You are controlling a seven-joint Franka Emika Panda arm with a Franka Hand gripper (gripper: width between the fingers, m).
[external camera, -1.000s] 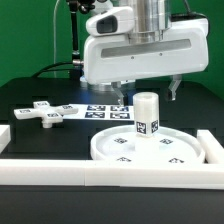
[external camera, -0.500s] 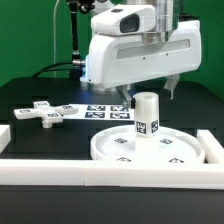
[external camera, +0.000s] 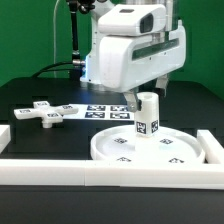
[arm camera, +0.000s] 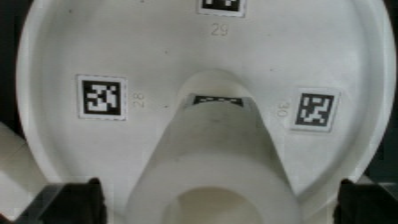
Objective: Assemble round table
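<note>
The large rimmed round disc (external camera: 120, 147) lies on the table near the front rail. The short cylindrical leg (external camera: 148, 118) stands upright on it, with a tag on its side. My gripper (external camera: 147, 94) hangs open just above the leg's top, one finger on each side. In the wrist view the leg (arm camera: 222, 140) rises from the disc (arm camera: 125, 50) between my dark fingertips (arm camera: 71, 203), and the gripper (arm camera: 222, 205) does not touch it. The cross-shaped base piece (external camera: 45, 112) lies flat at the exterior view's left.
The marker board (external camera: 105, 111) lies behind the disc. A long white rail (external camera: 90, 172) runs along the front and another (external camera: 212, 146) stands at the exterior view's right. A short rail end (external camera: 3, 134) shows at the left edge.
The hand has turned about its vertical axis over the leg, so the fingers now look closer together. The leg, disc and base piece have not moved.
</note>
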